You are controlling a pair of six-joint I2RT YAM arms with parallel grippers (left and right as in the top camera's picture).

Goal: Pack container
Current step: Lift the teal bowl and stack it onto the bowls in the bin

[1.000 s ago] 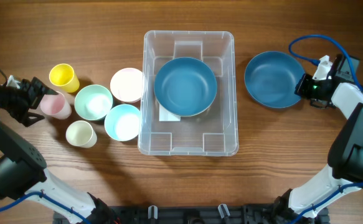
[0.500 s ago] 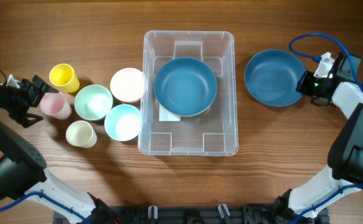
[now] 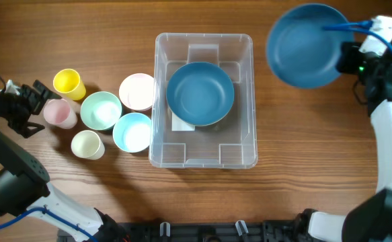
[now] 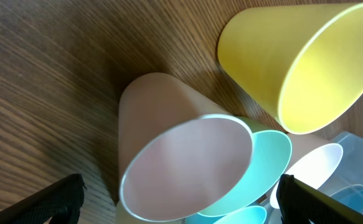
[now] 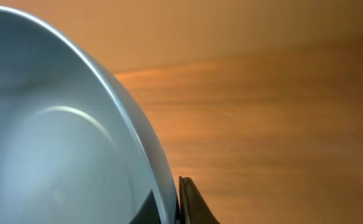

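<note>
One blue bowl [image 3: 200, 93] in the container [image 3: 246, 144], second blue bowl [image 3: 303, 46] pinched by right gripper [image 3: 347, 59] at 2 o'clock. At 9: three cups [image 3: 66, 83], three small bowls [image 3: 101, 110], left gripper [image 3: 40, 109] gaping wide.

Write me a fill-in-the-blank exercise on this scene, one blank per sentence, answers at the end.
1. The right gripper grips the held bowl by its ___.
2. The container has one bowl in it, coloured ___.
3. The left gripper is ___, with the pink cup just before its fingers.
4. The yellow cup stands ___ the container.

Missing words: rim; blue; open; outside
</note>
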